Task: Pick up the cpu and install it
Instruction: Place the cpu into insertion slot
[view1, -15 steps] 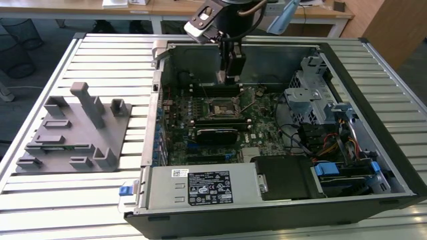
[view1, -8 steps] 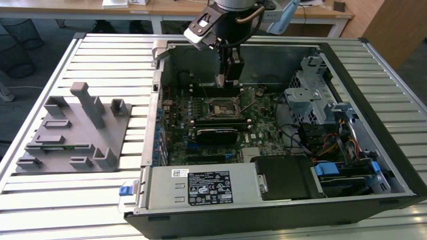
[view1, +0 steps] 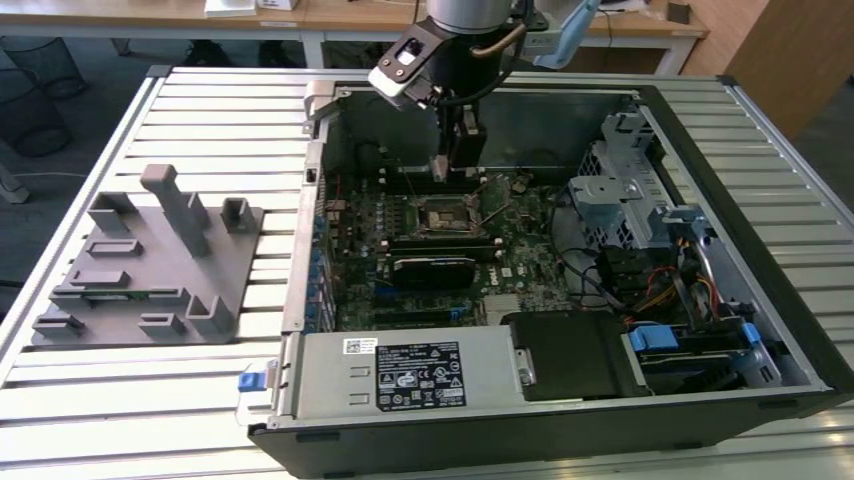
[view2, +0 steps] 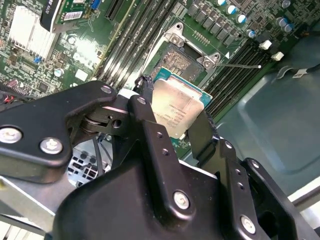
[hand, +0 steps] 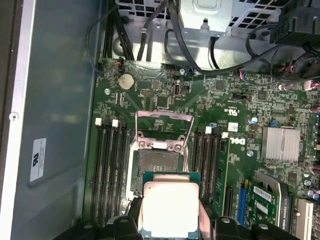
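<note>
Tool (view2: 175, 112) is clamped on the cpu (view2: 177, 107), one black finger (view2: 145, 107) on each of two opposite edges, silvery top facing the second wrist view's camera. In the first wrist view the cpu (hand: 170, 205) hangs above the motherboard (hand: 235, 100), its green rim overlapping one edge of the socket (hand: 156, 165); not seated. Socket frame is swung open and the contact field is bare. You have free air above the socket, with one bank of long dark memory slots (hand: 111, 165) on each side of it. In the exterior view the tool (view1: 447, 160) reaches down inside the open computer case (view1: 721, 200), whose walls ring the board on all sides. Count: one cpu, one socket, one grey fixture tray (view1: 147, 270) on the slatted table (view1: 200, 130), well apart from the case. One white label sits on the power supply (view1: 400, 370), another on the case wall (hand: 37, 160); the cpu top carries print too fine to make out.
</note>
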